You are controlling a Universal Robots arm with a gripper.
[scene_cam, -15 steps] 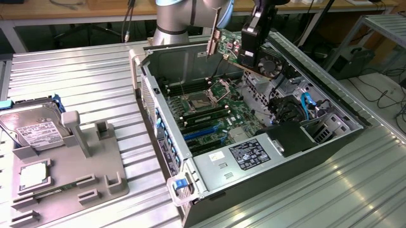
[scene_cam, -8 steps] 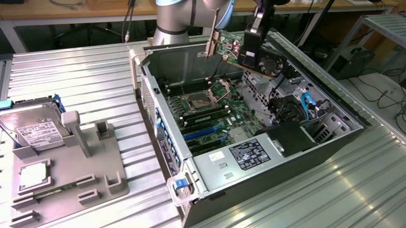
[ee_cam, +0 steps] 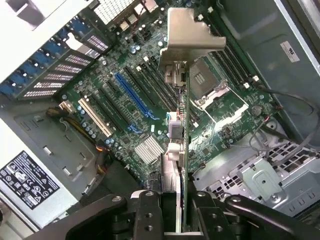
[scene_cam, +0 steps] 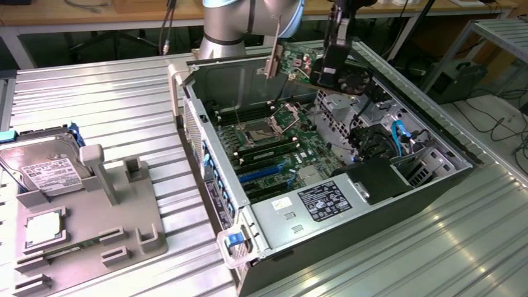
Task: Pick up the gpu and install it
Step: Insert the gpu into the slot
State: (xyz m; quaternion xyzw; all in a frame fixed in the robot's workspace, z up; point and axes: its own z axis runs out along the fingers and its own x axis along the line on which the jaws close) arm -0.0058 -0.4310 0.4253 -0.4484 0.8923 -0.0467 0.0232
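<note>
Step in hand: carry phase, pick-up done. One hand [scene_cam: 332, 69], upper centre of the exterior frame, partly closed and clamped on the one gpu [scene_cam: 307, 62]; the card hangs edge-down above the open computer case [scene_cam: 429, 185], clear of the board.

Wrist frame: gpu [ee_cam: 182, 165] seen edge-on, silver bracket [ee_cam: 187, 35] at the far end, over the motherboard [ee_cam: 150, 100]. One blue slot [ee_cam: 134, 97] lies beside the card's line, not under it.

Judgement: next move needs the card edge aligned with a slot and the bracket towards the case's rear wall.

On the bench [scene_cam: 99, 99]: one hard drive [scene_cam: 41, 164], one grey fixture [scene_cam: 91, 223].
</note>
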